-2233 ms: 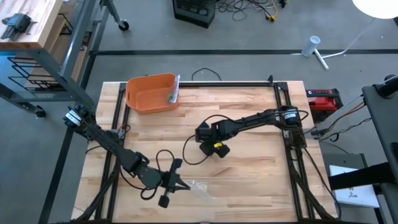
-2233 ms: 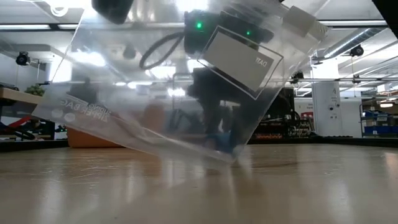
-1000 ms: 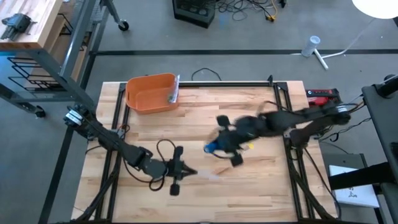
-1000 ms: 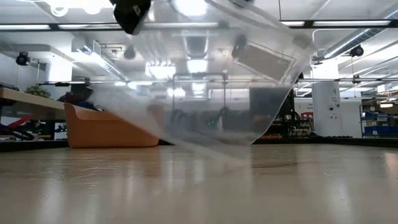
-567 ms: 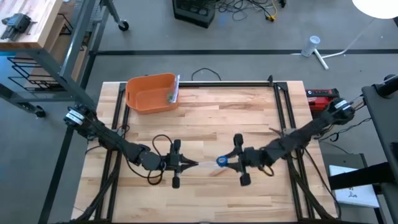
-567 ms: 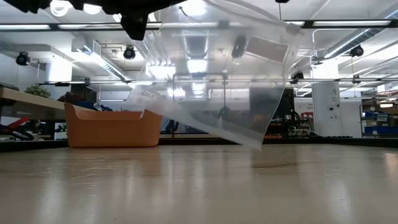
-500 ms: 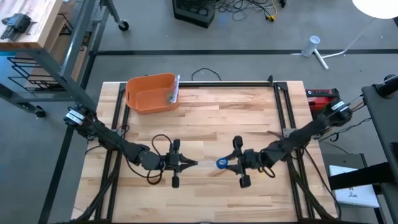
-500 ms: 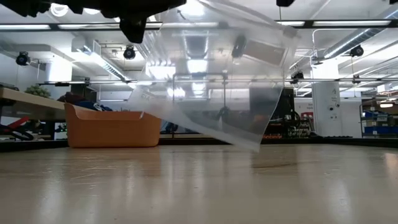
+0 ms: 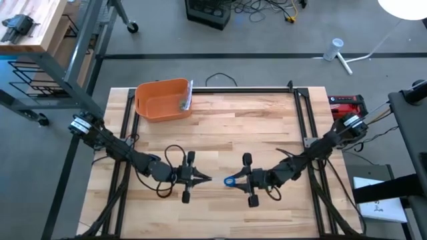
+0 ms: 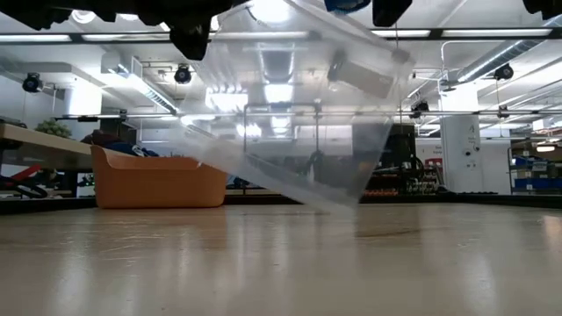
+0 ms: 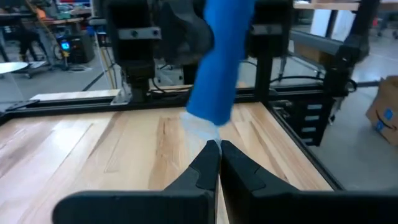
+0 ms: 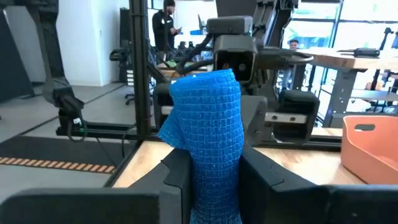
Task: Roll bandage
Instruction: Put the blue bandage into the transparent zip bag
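A blue bandage roll (image 12: 207, 134) stands between the fingers of my right gripper (image 9: 231, 181), above the near middle of the table. It also shows close ahead in the left wrist view (image 11: 221, 62). My left gripper (image 9: 202, 178) faces it from the table's left and is shut on a clear plastic bag (image 10: 290, 114). The bag hangs between the two grippers. The roll's blue (image 10: 347, 4) shows at the bag's top edge; whether it is inside the bag, I cannot tell. My left gripper pinches an edge of the clear bag (image 11: 200, 130) between its two shut fingertips. The fingers lie level and point toward the table's right. The bag hangs below them, clear of the table (image 10: 351, 204). My right gripper pinches the roll's two sides (image 12: 214, 180) between its fingers, which lie level, come from the table's right and cross the roll. The roll stands roughly upright, a little tilted, clear of the table.
An orange bin (image 9: 162, 100) stands at the table's far left, also seen in the low view (image 10: 154, 180). Black frame rails (image 9: 301, 113) run along the table's sides. Bare wood lies across the table's middle and right.
My right gripper has risen from the table's middle toward the near edge and toward my left gripper, turning level, with the blue roll still in it. It now stands close in front of the left fingertips. The bag still hangs from my left gripper.
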